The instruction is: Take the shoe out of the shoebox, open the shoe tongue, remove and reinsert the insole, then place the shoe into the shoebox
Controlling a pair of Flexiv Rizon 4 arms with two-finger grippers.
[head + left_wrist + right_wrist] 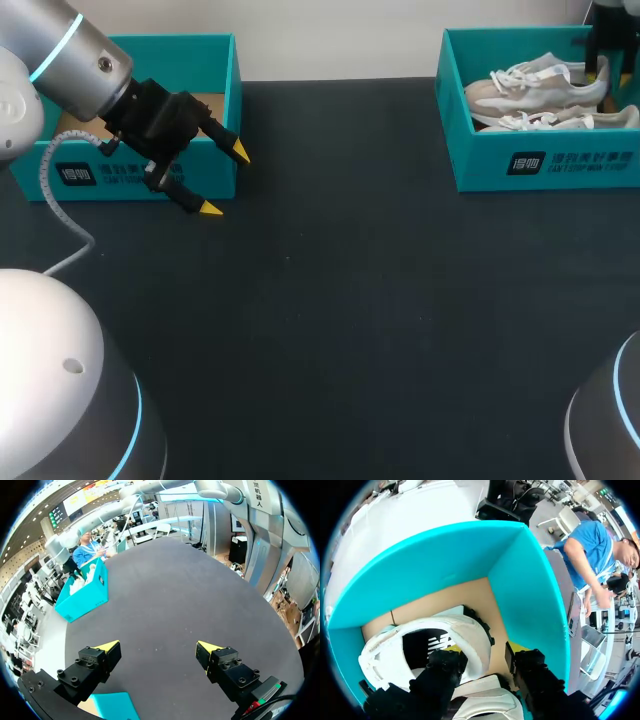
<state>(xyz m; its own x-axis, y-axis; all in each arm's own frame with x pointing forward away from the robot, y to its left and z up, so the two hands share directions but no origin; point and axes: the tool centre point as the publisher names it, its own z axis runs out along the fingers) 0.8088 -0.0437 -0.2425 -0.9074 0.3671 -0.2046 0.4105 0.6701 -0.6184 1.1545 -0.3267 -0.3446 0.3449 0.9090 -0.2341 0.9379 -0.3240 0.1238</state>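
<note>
Head view: the teal shoebox (545,165) sits at the table's (350,300) 2 o'clock corner w/ two pale lace-up shoes inside, toes toward 9 o'clock. The shoe (530,85) nearer the back wall has its heel at the 3 o'clock end, and the R hand (597,62) is down in the box right at that heel. The other shoe (560,121) lies just beside it on the 6 o'clock side.

R wrist view: the R hand (487,655) is at the shoe's (420,645) white padded heel collar, w/ the dark opening showing. Tan cardboard floor and the shoebox's teal wall (530,580) lie ahead. Can't tell if this hand is clenched on the heel or released. The other shoe (485,702) is partly under the hand.

The L hand (225,180) hangs at approx 10 o'clock, by the 3 o'clock front corner of a second box (225,90), also teal and open. It's released.

L wrist view: the L hand (157,647) has its yellow tips well apart, w/ dark table (175,590) showing btwn them. The second box's corner (115,705) is under it, and the shoebox (87,597) is well apart, across the table.
</note>
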